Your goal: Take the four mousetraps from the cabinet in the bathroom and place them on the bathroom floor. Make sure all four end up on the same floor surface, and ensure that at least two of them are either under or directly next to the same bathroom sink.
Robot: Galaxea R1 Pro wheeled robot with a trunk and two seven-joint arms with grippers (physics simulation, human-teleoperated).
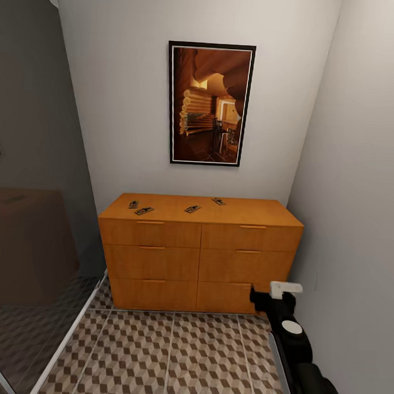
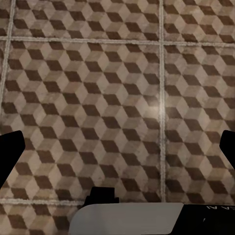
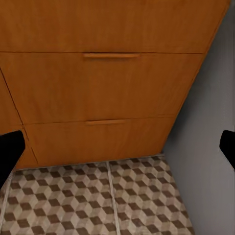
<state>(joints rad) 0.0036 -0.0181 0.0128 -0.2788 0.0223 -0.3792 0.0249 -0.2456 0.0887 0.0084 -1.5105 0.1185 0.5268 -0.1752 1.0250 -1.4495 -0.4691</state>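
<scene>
From the head camera I looked forward and slightly down at the whole cabinet [image 1: 200, 249] against the wall, from a moderate distance. My right wrist camera faced its right-hand drawers close up, low, sharing the bathroom floor [image 3: 93, 200] in front. My left wrist camera pointed straight down at tiles, nearby.

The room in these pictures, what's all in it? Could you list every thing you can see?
mousetraps: four, tan with dark metal, on the cabinet top
cabinet: one, orange-brown wood, two columns of drawers, against the far wall
framed picture: one, black frame, on the wall above the cabinet
bathroom floor: cube-pattern tiles, brown, beige and white
glass panel: one, dark, at left
right arm: black and white, low at right
left gripper: dark fingertips apart, over the floor
right gripper: dark fingertips apart, facing the drawers
</scene>
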